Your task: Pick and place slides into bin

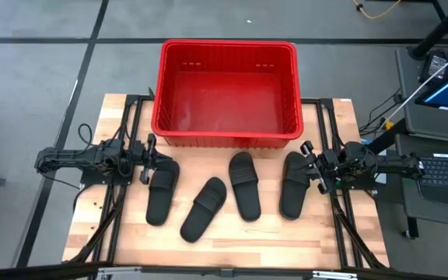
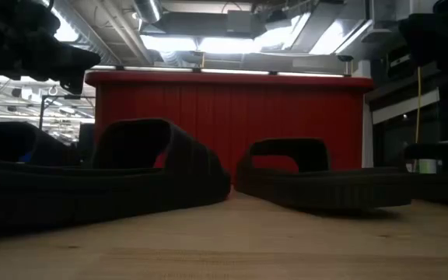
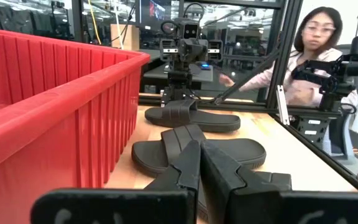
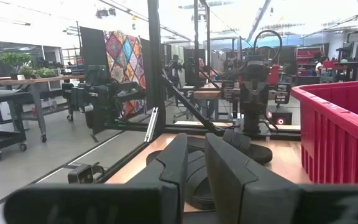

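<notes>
The red bin [image 1: 228, 138] stands at the table's far middle, with nothing visible inside it. Several black slides lie flat on their soles in a row in front of it; the outer two are the leftmost [image 1: 162, 190] and the rightmost [image 1: 294, 185]. My left gripper [image 1: 149, 159] hovers shut beside the far end of the leftmost slide, pointing toward the table's right. My right gripper [image 1: 309, 165] hovers beside the far end of the rightmost slide, pointing toward the table's left, its fingers [image 4: 176, 165] a narrow gap apart with nothing between them. The left wrist view shows the bin's wall [image 3: 55, 112] and slides [image 3: 197, 152].
Dark frame rails [image 1: 127, 124] run along both sides of the wooden table. A person [image 3: 312, 56] sits beyond the table's right side, near a desk with a keyboard [image 1: 446, 167]. Bare wood [image 1: 232, 245] lies between the slides and the near edge.
</notes>
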